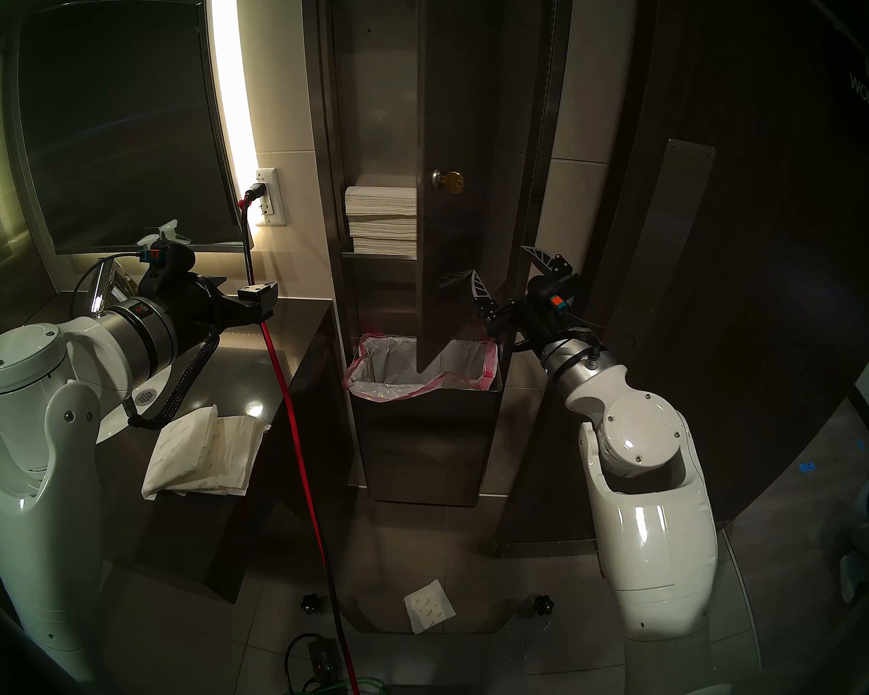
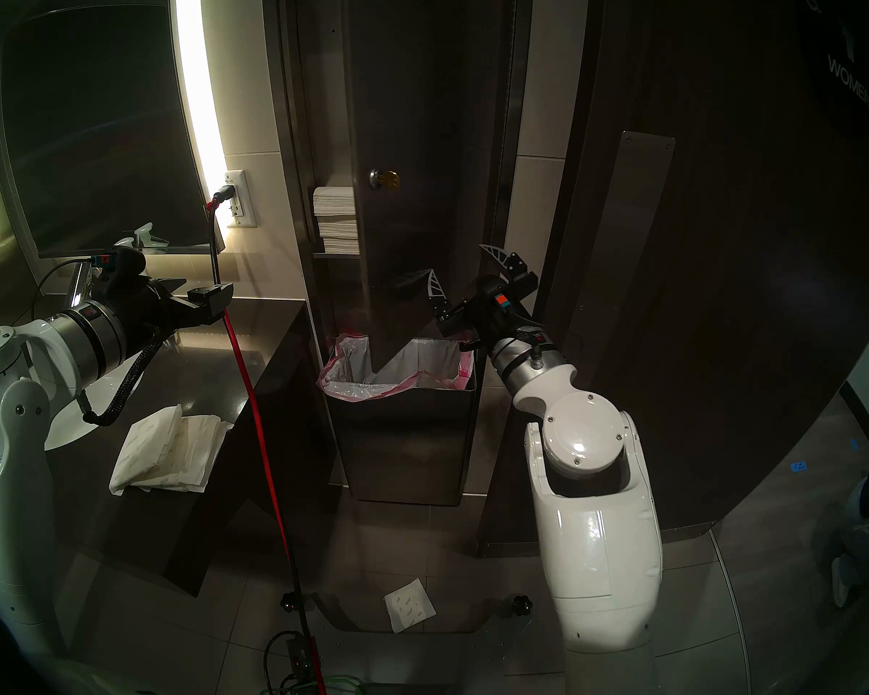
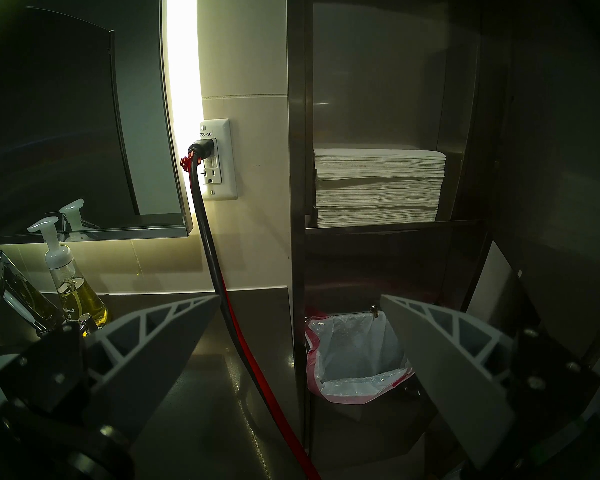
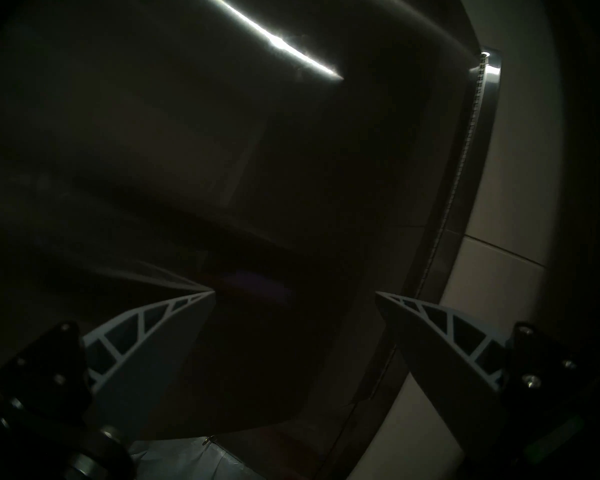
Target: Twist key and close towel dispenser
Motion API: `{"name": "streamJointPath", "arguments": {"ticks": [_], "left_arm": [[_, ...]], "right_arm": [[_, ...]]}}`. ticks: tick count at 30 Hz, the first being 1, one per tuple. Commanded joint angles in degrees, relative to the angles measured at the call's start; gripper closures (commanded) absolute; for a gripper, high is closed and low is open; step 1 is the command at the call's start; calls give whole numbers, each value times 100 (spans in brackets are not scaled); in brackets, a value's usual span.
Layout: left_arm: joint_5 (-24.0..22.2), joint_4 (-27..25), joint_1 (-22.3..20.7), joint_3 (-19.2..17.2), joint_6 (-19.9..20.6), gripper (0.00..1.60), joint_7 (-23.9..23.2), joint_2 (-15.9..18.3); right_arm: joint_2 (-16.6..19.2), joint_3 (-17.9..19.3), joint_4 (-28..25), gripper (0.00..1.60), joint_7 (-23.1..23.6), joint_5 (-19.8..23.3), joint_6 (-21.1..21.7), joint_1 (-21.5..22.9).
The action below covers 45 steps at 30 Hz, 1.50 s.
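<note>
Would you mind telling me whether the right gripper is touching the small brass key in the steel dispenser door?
Apart. In the head left view the open right gripper sits well below the small brass key, with bare door between them.

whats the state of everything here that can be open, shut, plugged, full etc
towel dispenser: door swung open
key: in the door lock, untouched
paper towels: stacked on the shelf
bin liner: looks empty
power cord: plugged into the outlet
left hand: open, empty
right hand: open, empty, near the door
</note>
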Motion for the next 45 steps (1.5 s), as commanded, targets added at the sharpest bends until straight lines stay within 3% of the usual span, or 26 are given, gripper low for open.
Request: {"name": "streamJointPath", "arguments": {"ticks": [1, 12, 25, 34, 45], "left_arm": [[2, -19, -15, 5, -36, 0, 2, -7], [-18, -19, -12, 6, -37, 0, 19, 3], [-35, -19, -4, 7, -50, 0, 36, 14], [-47, -20, -3, 7, -48, 0, 45, 20], [-62, -20, 2, 8, -56, 0, 59, 29]], "right_arm": [[27, -122, 127, 0, 149, -38, 92, 620], [-48, -152, 349, 0, 318, 35, 150, 1180], [-207, -219, 986, 0, 313, 43, 255, 1664], [-406, -428, 1209, 0, 137, -16, 291, 1863], [-728, -658, 1341, 0, -485, -8, 328, 1900]]}}
